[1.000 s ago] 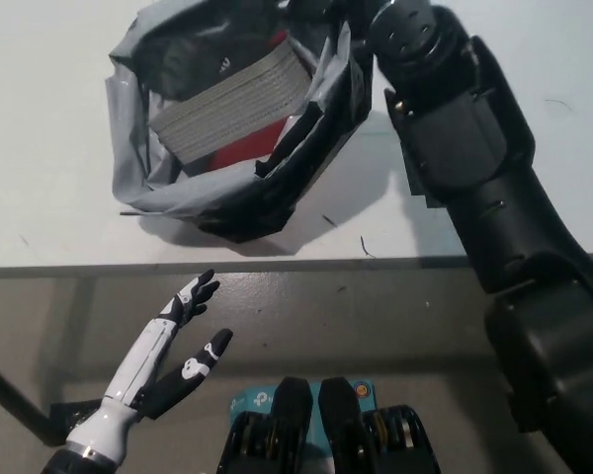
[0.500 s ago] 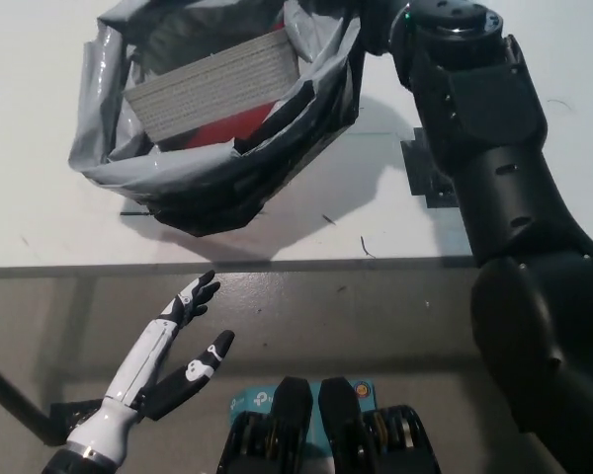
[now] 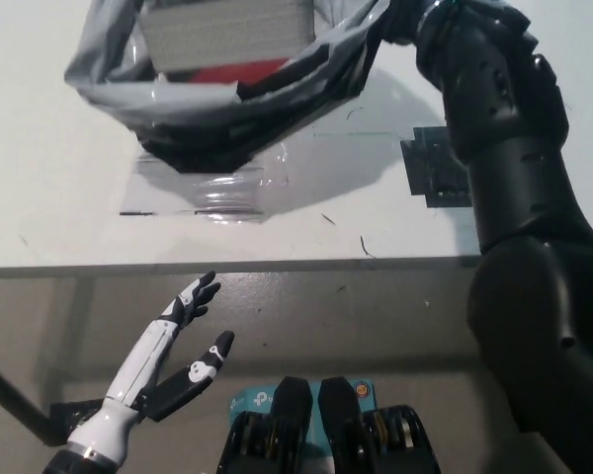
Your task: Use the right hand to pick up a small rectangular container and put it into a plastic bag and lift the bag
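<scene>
Hanging above the white bench (image 3: 59, 197) at the top of the frame: the grey plastic bag (image 3: 217, 109), with the small rectangular container (image 3: 227, 28) lying inside over something red. Reaching up past the bag's right edge, the black right arm (image 3: 504, 168), its robot hand out of view. Resting low at the left below the bench edge, the white left robot hand (image 3: 183, 341), fingers spread and gripping nothing.

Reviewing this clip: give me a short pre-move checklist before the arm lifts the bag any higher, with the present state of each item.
1. Container inside plastic bag: ok.
2. Bag bottom off the table: ok, clear film lies beneath it.
3. Right hand's grip on the bag: cannot tell, the hand is out of frame past the right arm.
4. Left hand away from the bag: ok, open below the table edge.
5. Bag mouth upward: ok.
</scene>
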{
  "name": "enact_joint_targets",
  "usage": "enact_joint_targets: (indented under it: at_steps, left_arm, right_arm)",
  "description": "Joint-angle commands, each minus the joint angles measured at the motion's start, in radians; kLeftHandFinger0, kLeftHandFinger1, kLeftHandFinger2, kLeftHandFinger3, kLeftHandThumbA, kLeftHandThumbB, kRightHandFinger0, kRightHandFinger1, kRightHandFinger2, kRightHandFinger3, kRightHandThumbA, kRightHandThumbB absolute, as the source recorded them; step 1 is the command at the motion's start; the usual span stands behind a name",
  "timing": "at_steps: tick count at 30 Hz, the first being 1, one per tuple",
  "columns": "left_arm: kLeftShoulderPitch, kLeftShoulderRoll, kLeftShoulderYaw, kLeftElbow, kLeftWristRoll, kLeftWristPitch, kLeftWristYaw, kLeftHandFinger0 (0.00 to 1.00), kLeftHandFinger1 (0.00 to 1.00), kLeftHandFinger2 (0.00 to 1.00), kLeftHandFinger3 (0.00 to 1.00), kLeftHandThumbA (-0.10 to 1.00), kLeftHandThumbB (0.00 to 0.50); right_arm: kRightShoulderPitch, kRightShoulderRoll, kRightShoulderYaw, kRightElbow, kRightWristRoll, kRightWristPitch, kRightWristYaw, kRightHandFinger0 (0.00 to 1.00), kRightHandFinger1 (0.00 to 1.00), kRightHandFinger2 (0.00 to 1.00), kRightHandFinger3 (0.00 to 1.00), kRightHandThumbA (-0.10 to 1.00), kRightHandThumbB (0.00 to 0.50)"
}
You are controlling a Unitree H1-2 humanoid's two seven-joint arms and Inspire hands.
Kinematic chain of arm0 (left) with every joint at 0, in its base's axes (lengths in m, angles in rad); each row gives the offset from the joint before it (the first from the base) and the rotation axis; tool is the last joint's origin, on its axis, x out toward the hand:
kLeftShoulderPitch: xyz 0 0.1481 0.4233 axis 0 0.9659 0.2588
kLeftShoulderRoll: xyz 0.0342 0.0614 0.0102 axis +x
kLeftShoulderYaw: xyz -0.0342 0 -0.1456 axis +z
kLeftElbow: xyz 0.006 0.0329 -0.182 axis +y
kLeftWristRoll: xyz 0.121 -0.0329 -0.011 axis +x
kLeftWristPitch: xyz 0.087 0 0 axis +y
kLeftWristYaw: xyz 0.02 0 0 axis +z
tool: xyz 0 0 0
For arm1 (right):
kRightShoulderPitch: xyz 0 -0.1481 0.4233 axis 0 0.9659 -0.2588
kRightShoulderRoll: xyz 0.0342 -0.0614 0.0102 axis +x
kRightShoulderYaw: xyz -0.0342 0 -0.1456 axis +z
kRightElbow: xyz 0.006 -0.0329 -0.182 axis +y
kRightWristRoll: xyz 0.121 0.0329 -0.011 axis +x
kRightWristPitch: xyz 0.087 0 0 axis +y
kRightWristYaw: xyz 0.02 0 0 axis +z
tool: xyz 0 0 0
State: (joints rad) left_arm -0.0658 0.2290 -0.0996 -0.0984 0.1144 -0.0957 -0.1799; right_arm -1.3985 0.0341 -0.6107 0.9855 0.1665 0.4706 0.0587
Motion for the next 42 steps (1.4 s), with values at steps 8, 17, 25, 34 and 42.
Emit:
enact_joint_targets:
  at_steps: [8,17,25,34,42]
  left_arm:
    - [0.0,0.018,-0.015,-0.049,0.027,-0.004,-0.014,1.0,1.0,1.0,1.0,0.65,0.296]
    - [-0.001,0.015,-0.018,-0.054,0.022,-0.005,-0.018,1.0,1.0,1.0,1.0,0.62,0.289]
    - [-0.005,0.017,-0.019,-0.06,0.017,0.007,-0.023,1.0,1.0,1.0,1.0,0.61,0.292]
    - [-0.009,0.02,-0.024,-0.069,0.02,0.019,-0.029,1.0,1.0,1.0,1.0,0.63,0.291]
    - [-0.017,0.013,-0.026,-0.067,0.006,0.023,-0.037,1.0,1.0,1.0,1.0,0.59,0.294]
  right_arm:
    - [-0.495,-0.034,-0.134,-0.168,0.568,-0.001,-0.279,0.0,0.3,0.66,1.0,0.45,0.0]
    - [-0.471,-0.016,-0.063,-0.275,0.604,-0.001,-0.346,0.0,0.29,0.7,1.0,0.43,0.0]
    - [-0.392,0.016,-0.079,-0.261,0.638,-0.001,-0.406,0.0,0.32,0.72,1.0,0.41,0.0]
    - [-0.209,0.052,-0.046,-0.064,0.502,-0.073,-0.385,0.0,0.26,0.69,1.0,0.08,0.0]
    - [-0.051,0.05,0.038,0.251,0.43,-0.271,-0.323,0.0,0.12,0.61,1.0,0.03,0.0]
